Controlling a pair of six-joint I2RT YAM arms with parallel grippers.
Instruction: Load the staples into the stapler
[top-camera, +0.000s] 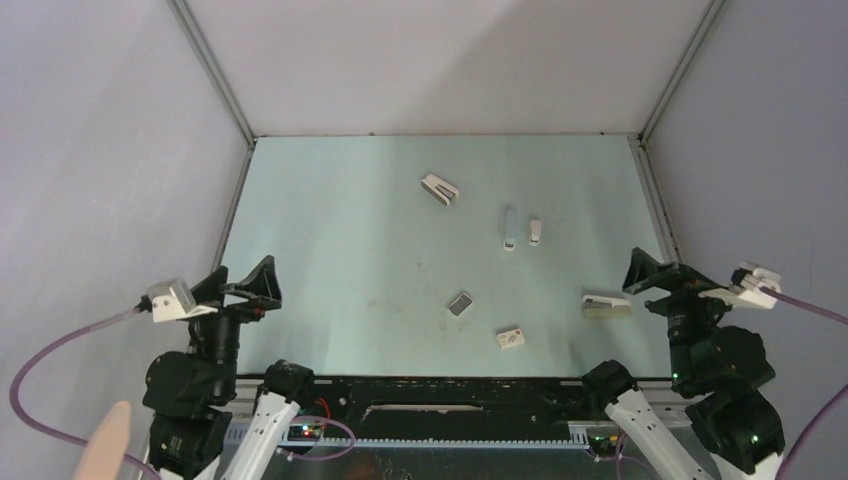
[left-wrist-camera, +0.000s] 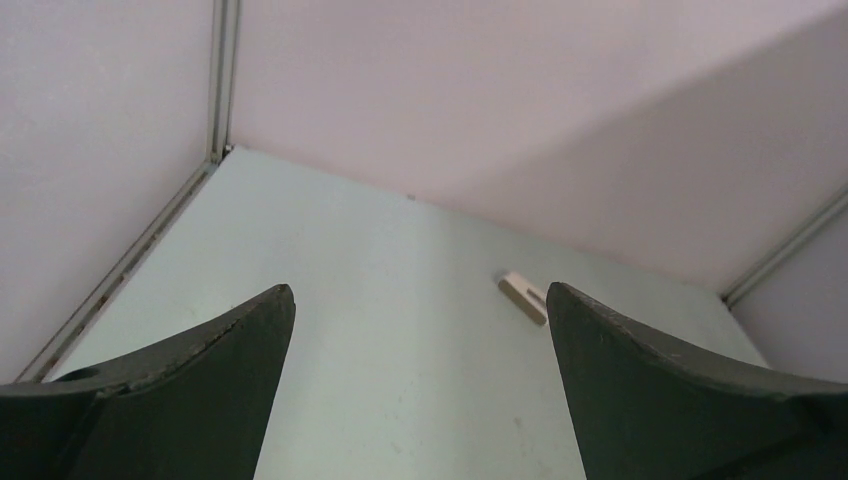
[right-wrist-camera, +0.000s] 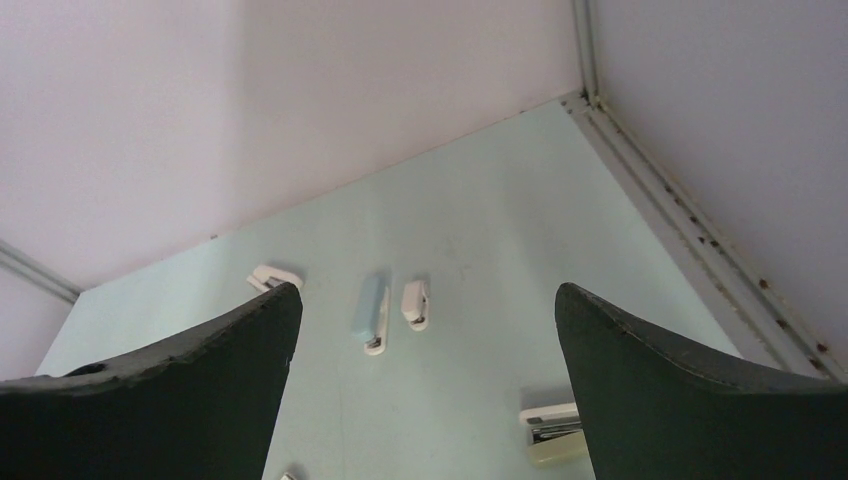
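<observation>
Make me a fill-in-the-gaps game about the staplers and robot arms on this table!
1. The left gripper and the right gripper both have their fingers ____.
2. The staples are not in the stapler yet; they lie on the ____.
3. The white-and-cream stapler lies nearest the ____ gripper.
4. The small white box has a ____ mark.

Missing words: open; table; right; red.
</observation>
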